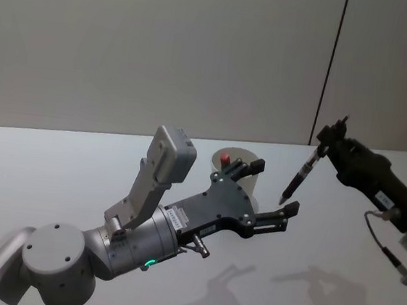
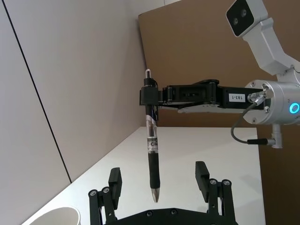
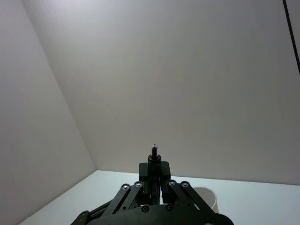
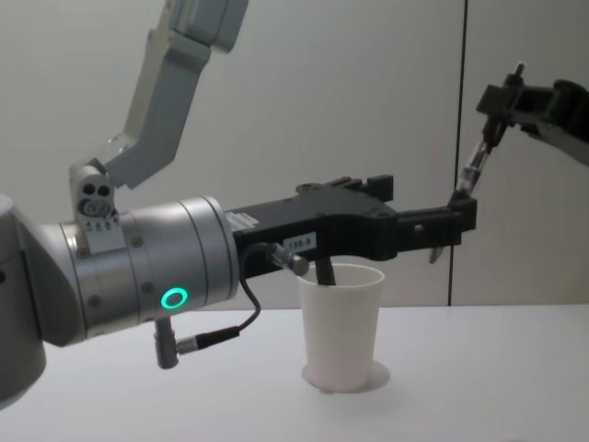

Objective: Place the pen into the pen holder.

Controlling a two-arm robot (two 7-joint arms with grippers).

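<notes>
Head view looks down, chest view sideways; both share the pen holder (image 1: 248, 173) and table (image 1: 55, 173)

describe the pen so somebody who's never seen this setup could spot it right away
Start at the white table and find the white paper cup standing on it. To the cup's right, held up in the air, the right tool grips the pen near its top. It is the one slim thing hanging tip down, clear-barrelled with a black grip.

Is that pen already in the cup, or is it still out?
Out. The right end effector holds the pen in the air, tip down, between the open left end effector's fingers; the cup stands apart on the table.
</notes>
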